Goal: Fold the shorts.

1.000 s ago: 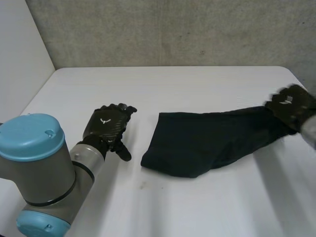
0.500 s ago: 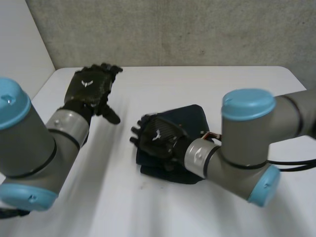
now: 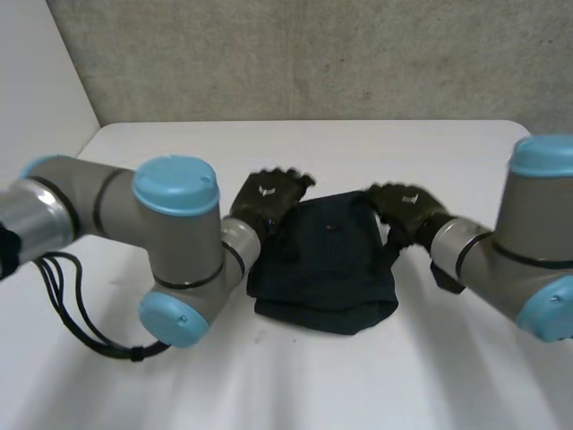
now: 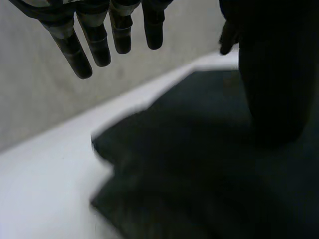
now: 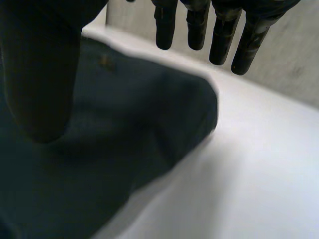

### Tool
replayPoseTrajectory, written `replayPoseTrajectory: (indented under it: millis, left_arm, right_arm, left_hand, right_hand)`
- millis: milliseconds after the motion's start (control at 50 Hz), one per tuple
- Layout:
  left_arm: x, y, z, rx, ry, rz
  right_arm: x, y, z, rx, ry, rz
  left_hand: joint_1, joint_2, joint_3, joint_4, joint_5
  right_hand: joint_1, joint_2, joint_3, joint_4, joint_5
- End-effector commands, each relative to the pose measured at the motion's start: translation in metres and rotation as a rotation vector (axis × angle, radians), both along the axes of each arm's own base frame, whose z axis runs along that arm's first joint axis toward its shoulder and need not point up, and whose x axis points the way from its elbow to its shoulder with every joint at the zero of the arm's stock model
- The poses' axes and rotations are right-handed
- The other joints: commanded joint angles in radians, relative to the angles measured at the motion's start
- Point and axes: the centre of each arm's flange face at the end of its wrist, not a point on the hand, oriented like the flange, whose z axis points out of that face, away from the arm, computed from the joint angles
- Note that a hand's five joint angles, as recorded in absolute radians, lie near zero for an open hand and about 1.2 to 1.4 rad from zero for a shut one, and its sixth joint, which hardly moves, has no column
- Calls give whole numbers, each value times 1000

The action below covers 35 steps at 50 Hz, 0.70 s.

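Shorts (image 3: 327, 264) lie as a dark, bunched bundle on the tabletop (image 3: 179, 376), between the two hands. Left hand (image 3: 267, 193) is at one far corner of the bundle and right hand (image 3: 405, 204) at the other far corner. In the left wrist view the fingers (image 4: 94, 45) are straight and released, holding nothing, with the cloth under the palm. It is the same in the right wrist view: straight fingers (image 5: 222, 40), empty, with a cloth corner just below the fingertips. I can't really tell whether either palm touches the fabric, but it is probably close.

Risks: the layers look loose and uneven, so a pinch at either corner may catch only the top layer and peel the fold open. If one hand pulls harder than the other, the bundle could slide or twist across the smooth tabletop. Pressing down off-centre would leave a lumpy edge.
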Motion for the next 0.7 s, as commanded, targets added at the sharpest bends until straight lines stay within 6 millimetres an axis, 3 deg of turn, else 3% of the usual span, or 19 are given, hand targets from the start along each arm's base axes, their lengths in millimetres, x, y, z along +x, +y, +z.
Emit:
replayPoseTrajectory:
  millis: [20,140,200,340,360,380,420,440,480,540,600,700]
  left_arm:
    - [17,2,-43,109,-162,90]
    - [19,11,-47,123,-240,60]
    - [16,14,-34,97,-225,50]
    - [22,17,63,-77,-65,67]
    - [25,18,76,-100,-45,71]
    - [32,18,102,-149,-5,90]
    - [44,16,130,-199,36,124]
    - [51,15,143,-221,54,144]
    - [74,12,170,-248,81,200]
    - [101,15,191,-209,75,265]
    - [119,21,196,-136,36,299]
    - [124,27,199,-122,25,300]
  right_arm:
    - [5,-9,-38,23,105,33]
    - [-2,-12,-34,-39,215,12]
    - [-2,-12,-23,-75,230,14]
    - [-3,-12,64,-284,136,-34]
    - [-5,-12,89,-336,90,-79]
    - [-8,-12,102,-359,65,-111]
    - [-13,-11,127,-402,11,-179]
    - [-19,-10,150,-443,-30,-239]
    - [-25,-8,165,-464,-56,-287]
    - [-34,-2,181,-464,-58,-335]
    - [-36,3,183,-435,-50,-338]
    - [-37,6,180,-414,-37,-338]
  left_hand:
    - [6,7,-9,3,-7]
    - [6,7,-9,3,-7]
    - [6,7,-9,3,-7]
    - [-12,-11,-26,-14,-25]
    - [-12,-11,-26,-14,-25]
    - [-12,-11,-26,-14,-25]
    - [-12,-11,-26,-14,-25]
    - [-12,-11,-26,-14,-25]
    - [-6,-5,-21,-8,-19]
    - [-9,-8,-23,-11,-22]
    - [-18,-17,-32,-20,-30]
    - [-21,-20,-35,-23,-33]
  right_hand:
    - [-31,-51,-37,-61,-70]
    - [-31,-51,-37,-61,-70]
    - [-31,-51,-37,-61,-70]
    - [-31,-51,-37,-61,-70]
    - [-31,-51,-37,-61,-70]
    - [-31,-51,-37,-61,-70]
    - [-31,-51,-37,-61,-70]
    - [-31,-51,-37,-61,-70]
    - [-31,-51,-37,-61,-70]
    - [-31,-51,-37,-61,-70]
    - [-31,-51,-37,-61,-70]
    - [-31,-51,-37,-61,-70]
